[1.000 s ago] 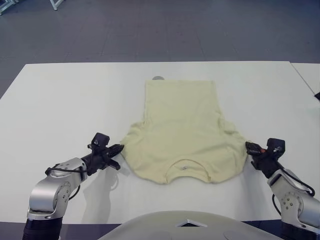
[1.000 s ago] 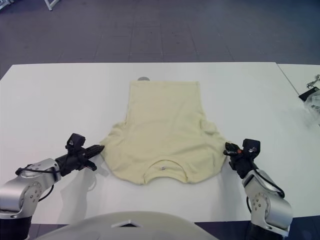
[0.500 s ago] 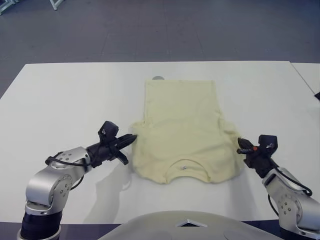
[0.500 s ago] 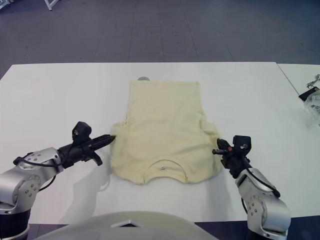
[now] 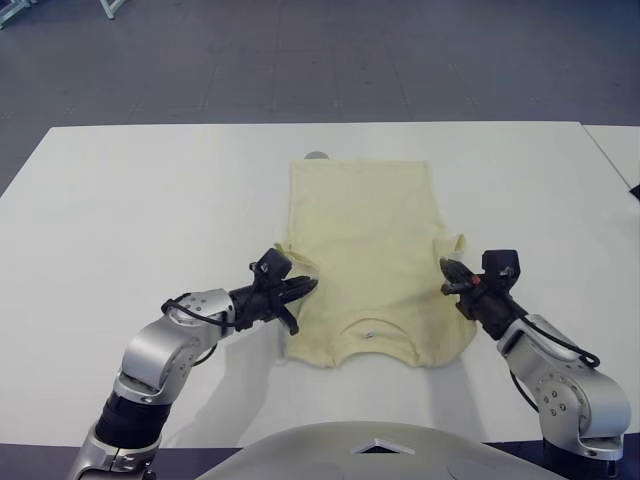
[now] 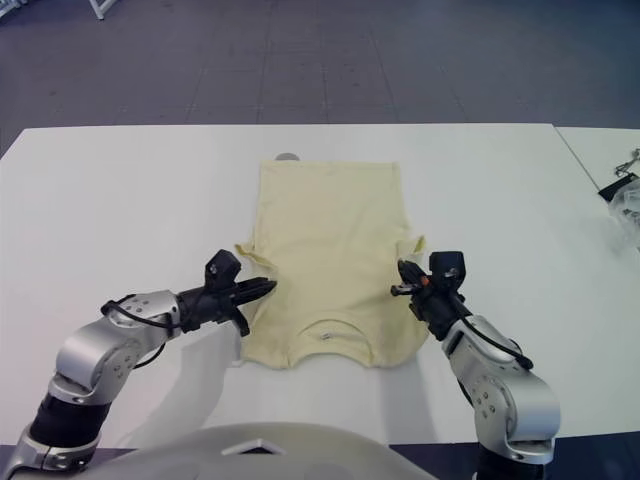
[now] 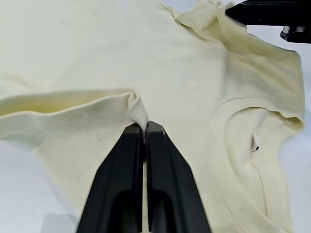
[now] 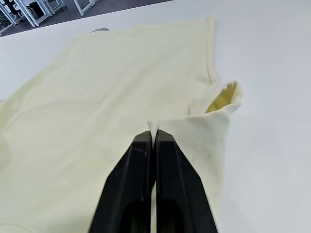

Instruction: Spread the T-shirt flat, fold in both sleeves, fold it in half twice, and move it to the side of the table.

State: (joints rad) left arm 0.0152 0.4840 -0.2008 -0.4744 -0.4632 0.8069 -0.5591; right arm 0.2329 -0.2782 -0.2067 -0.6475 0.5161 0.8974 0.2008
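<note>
Both clenched: left end effector (image 7: 144, 127) and right end effector (image 8: 154, 132) pinch T-shirt (image 5: 365, 230) sleeves (seemingly folded inward).

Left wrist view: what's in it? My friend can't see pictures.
The black left gripper is shut on a fold of the pale yellow T-shirt, which lies on the white table. Farther off, the right gripper holds the other sleeve.
</note>
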